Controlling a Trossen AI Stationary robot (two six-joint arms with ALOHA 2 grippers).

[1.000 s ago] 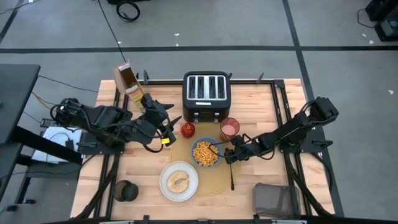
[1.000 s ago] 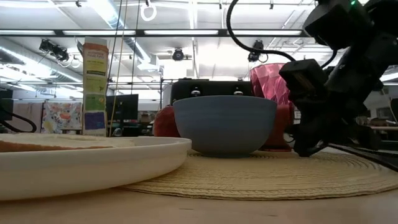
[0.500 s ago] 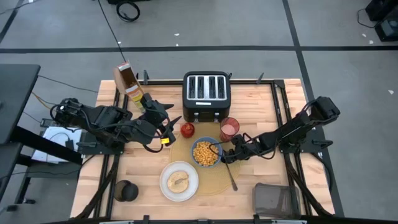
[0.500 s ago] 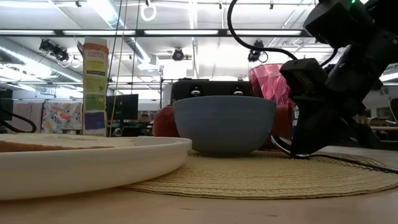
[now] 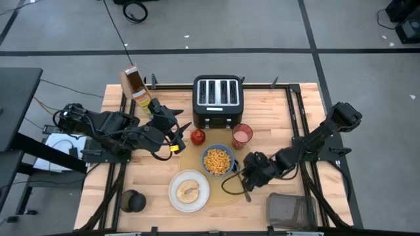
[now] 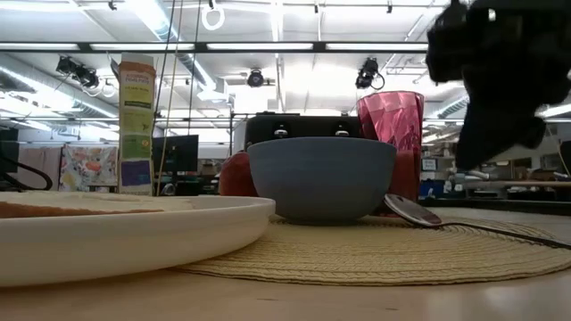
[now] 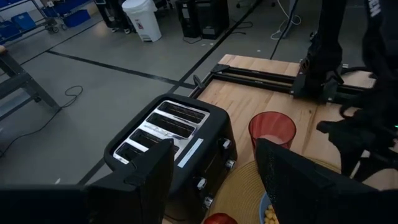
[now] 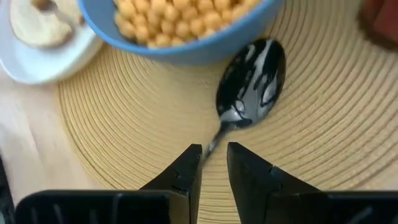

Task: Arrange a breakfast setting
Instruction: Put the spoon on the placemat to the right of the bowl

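Centre of table crowded: placemat carries blue bowl, with white plate overlapping its edge. Spoon lies just beside the bowl, right gripper above its handle. Toaster, red cup and apple block the rear (cereal box at far left corner). Bare wood between the plate and the left arm is passable.

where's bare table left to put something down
Bare wood lies between the toaster and the table's right edge, behind the right arm, and at the front left between the dark cup and the left arm. The placemat is crowded: bowl, plate, spoon, right gripper over it.
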